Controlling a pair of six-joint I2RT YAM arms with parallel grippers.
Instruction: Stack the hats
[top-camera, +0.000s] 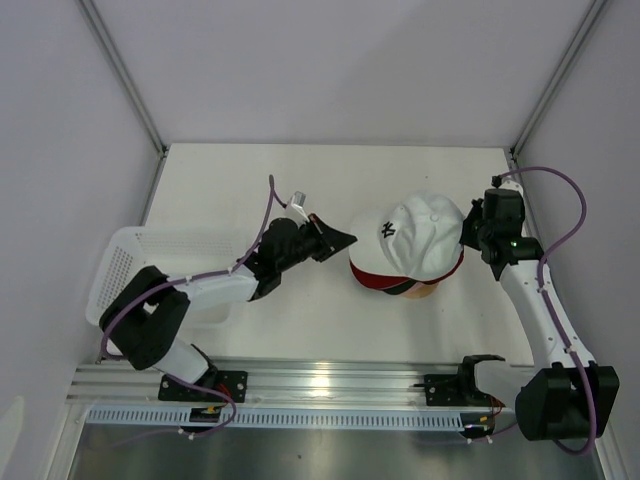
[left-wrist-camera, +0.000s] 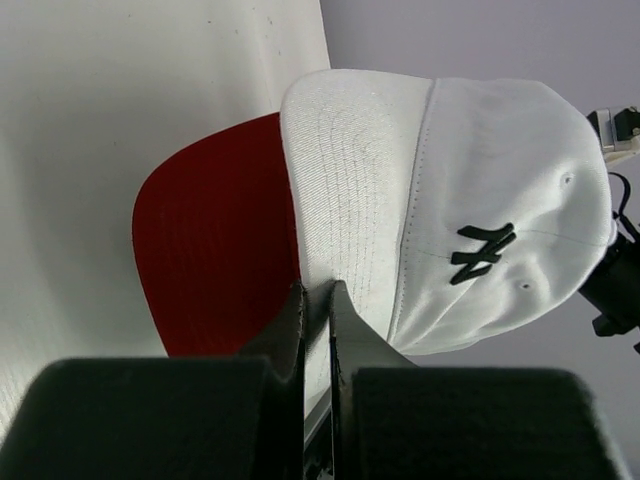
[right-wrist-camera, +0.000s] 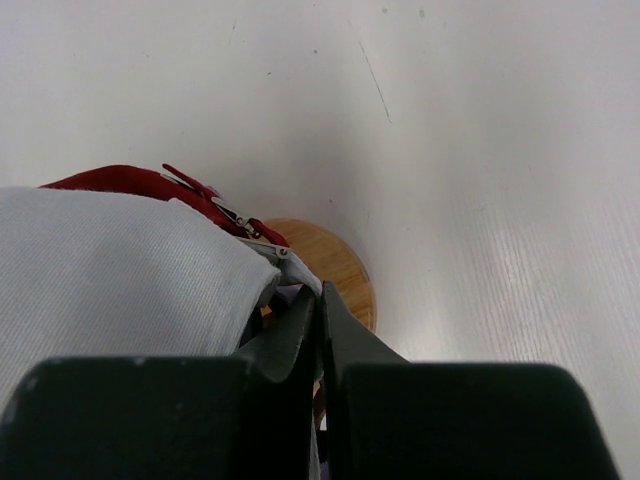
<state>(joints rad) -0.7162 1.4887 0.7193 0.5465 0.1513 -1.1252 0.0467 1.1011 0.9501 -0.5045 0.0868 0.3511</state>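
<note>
**Position.** The white cap (top-camera: 425, 235) is the top of the pile on the stand (right-wrist-camera: 340, 265), right of centre on the table (top-camera: 300, 180). The red cap (top-camera: 368, 277) lies directly under it.

**Orientation.** The white cap's long axis, brim to strap, runs left–right across the table. Its brim and front emblem point toward the left arm; the strap end faces the right arm. The red brim points the same way, fanned slightly toward the near edge.

**Hands.** The left hand (top-camera: 348, 239) has its jaws closed at the tip of the white brim. The right hand (top-camera: 466, 236) has its jaws closed at the strap end. Whether either pinches fabric cannot be told.

**Hazards.**
- If a hand does hold fabric, withdrawing without opening would drag the white cap off the pile.
- Opposed pulls from both ends could stretch the cap and lift it.
- A sideways push from either hand could shift the pile on the narrow stand and tip it.
- The offset brims suggest imperfect nesting; the top cap may slide.
</note>
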